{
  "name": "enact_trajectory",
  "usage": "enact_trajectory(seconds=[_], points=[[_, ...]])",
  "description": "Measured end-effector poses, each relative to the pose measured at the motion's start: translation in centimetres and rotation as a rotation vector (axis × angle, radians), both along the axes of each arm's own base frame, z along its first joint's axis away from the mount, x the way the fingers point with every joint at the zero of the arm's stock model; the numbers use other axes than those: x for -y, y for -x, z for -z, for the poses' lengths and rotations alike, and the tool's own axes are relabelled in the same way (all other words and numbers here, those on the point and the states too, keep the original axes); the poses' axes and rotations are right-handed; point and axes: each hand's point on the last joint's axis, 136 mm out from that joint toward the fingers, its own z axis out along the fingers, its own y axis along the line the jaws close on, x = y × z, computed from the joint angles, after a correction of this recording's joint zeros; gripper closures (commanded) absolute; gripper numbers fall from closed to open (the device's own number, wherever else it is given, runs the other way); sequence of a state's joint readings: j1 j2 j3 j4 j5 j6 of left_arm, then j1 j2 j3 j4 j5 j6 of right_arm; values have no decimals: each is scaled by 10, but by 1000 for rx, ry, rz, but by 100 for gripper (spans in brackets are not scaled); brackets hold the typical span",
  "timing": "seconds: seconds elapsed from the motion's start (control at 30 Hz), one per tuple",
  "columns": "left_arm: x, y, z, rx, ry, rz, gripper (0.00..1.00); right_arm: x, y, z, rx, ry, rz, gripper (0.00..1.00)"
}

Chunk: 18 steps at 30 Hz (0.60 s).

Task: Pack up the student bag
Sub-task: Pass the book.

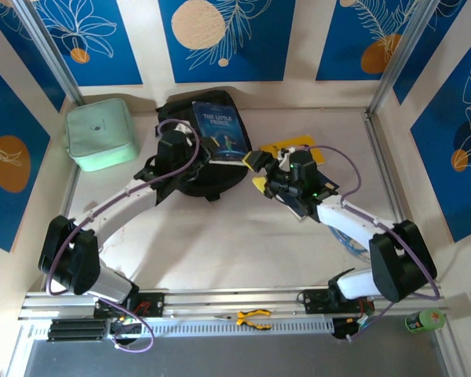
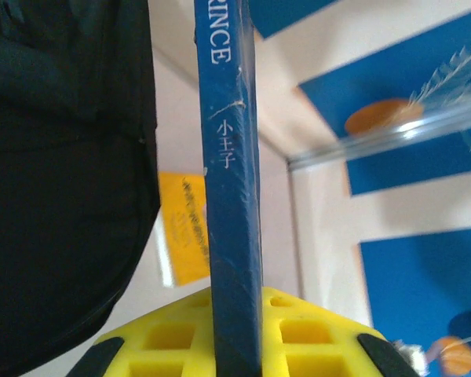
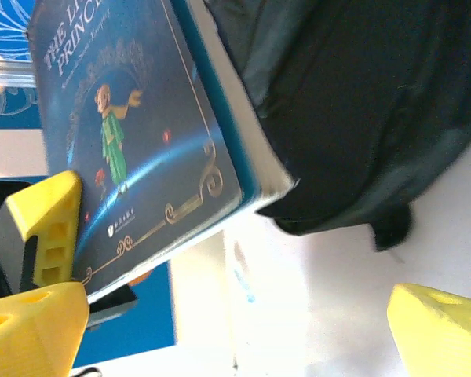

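Note:
The student bag (image 1: 190,171) is a black backpack lying at the back middle of the table. A blue book titled The Little Prince (image 1: 220,128) is held over its top. My left gripper (image 1: 210,145) is shut on the book's left edge; in the left wrist view the spine (image 2: 231,196) stands clamped between the yellow fingers (image 2: 314,338), with the bag (image 2: 63,173) to the left. My right gripper (image 1: 257,171) is open just right of the book, apart from it. The right wrist view has the book's cover (image 3: 133,141), the bag (image 3: 361,102) and my spread fingertips (image 3: 31,330).
A mint-green zip case (image 1: 100,133) sits at the back left. A yellow booklet (image 1: 297,149) lies on the table behind my right wrist and also appears in the left wrist view (image 2: 184,228). Yellow-handled pliers (image 1: 255,318) lie on the front rail. A green bottle (image 1: 424,320) stands at the near right.

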<state>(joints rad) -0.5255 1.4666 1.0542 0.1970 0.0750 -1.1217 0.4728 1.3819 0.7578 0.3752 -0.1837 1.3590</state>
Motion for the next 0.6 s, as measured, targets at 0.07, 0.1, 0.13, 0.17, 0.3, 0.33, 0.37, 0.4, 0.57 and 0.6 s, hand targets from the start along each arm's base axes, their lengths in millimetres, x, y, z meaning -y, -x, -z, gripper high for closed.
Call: enact_trajectory(seconds=[0.07,0.1,0.13,0.17,0.3,0.33,0.37,0.4,0.57,0.6], points=[[-3,-4,-3,-1,55,-40,100,-12,-4,-11,0,-57,-2,0],[-4,-5,-4,-3,79,-55,100,-17,-7,-17,3,-84,-2,0],[-5,-6,-4,-4,100,-69,100,-21,-9,-22,5,-105,0,0],[-6,-7,-4,-5,117,-81,100,-25,-12,-29,10,-134,3,0],[-9,-8,-2,-18,162,-109,100,-40,-26,-47,11,-221,9,0],[-9,-8,-3,-15,172,-117,100,-43,-30,-49,10,-238,10,0],[-10,-9,-4,-11,182,-124,100,-46,-34,-51,6,-256,13,0],[-10,-10,-6,-6,192,-131,100,-49,-37,-52,0,-271,16,0],[-13,-13,-15,20,228,-163,100,-60,-51,-44,-44,-315,49,8],[-14,-14,-16,24,234,-169,100,-63,-52,-42,-56,-321,54,12]])
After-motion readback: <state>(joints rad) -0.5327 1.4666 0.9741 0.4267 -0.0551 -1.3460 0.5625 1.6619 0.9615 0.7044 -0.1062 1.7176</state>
